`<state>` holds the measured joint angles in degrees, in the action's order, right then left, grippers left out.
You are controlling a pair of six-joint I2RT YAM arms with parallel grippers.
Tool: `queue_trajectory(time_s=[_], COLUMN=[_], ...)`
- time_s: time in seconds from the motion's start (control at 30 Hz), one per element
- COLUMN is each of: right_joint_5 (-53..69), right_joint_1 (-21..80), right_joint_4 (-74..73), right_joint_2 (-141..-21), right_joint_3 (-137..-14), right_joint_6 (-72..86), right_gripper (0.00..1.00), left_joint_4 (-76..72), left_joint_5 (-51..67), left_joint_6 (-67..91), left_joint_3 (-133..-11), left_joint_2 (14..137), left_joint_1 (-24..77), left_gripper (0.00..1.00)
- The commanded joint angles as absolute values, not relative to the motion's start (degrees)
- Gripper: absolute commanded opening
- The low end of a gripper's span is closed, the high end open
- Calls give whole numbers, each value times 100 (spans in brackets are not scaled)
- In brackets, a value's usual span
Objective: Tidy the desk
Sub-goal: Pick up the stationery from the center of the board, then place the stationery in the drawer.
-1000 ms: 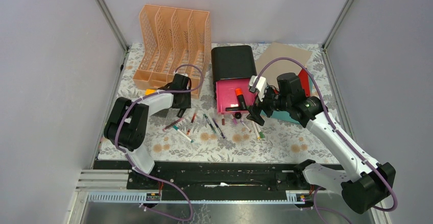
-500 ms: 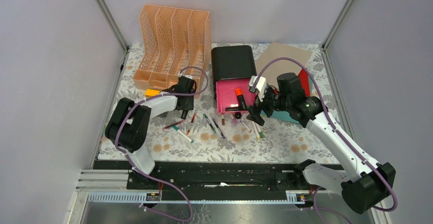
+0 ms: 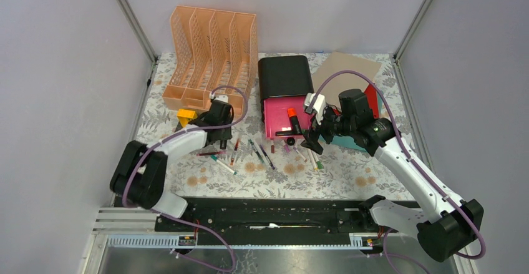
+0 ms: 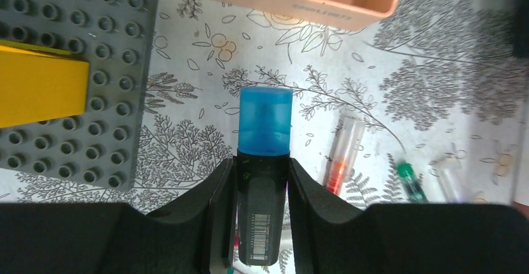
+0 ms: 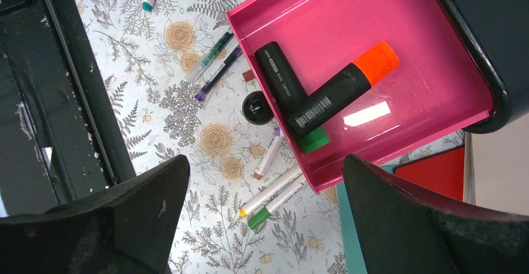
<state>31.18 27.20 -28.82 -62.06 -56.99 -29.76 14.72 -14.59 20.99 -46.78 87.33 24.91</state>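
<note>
Fingers [image 4: 218, 205] of left gripper [image 4: 261, 165] clenched on blue-capped marker [image 4: 265, 118], axis along fingers, left of pink drawer [image 3: 279, 119] on desk [image 3: 349, 168]; right gripper [image 5: 265, 161], spread wide, nearer drawer.

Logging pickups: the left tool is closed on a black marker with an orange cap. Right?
The cap is blue, not orange. The left wrist view shows the left tool closed on a black marker with a blue cap.
</note>
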Motion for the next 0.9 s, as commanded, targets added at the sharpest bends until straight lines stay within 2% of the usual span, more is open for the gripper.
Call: queue_trajectory(time_s=[0.0,0.23,0.53,0.87], right_joint_5=[3350,3537,3680,3692], right_joint_1=[2667,2659,2642,2591], right_joint_4=[-2839,-2945,-3013,-3015], right_joint_2=[-6074,-6050,-6004,-6003], right_joint_3=[-5757,-5784,-5783,-5766], right_joint_6=[-3050,-3169,-3278,-3298], right_gripper=[100,100,100,100], left_joint_4=[817,163,-873,-2225], left_joint_5=[-1411,-646,670,2027], left_joint_6=[2311,2506,2839,3448], left_joint_3=[-4345,-3609,-2612,-2132], left_joint_2=[7865,6554,4690,4078], left_joint_1=[2505,2505,2505,2537], left_gripper=[6,0,0,0])
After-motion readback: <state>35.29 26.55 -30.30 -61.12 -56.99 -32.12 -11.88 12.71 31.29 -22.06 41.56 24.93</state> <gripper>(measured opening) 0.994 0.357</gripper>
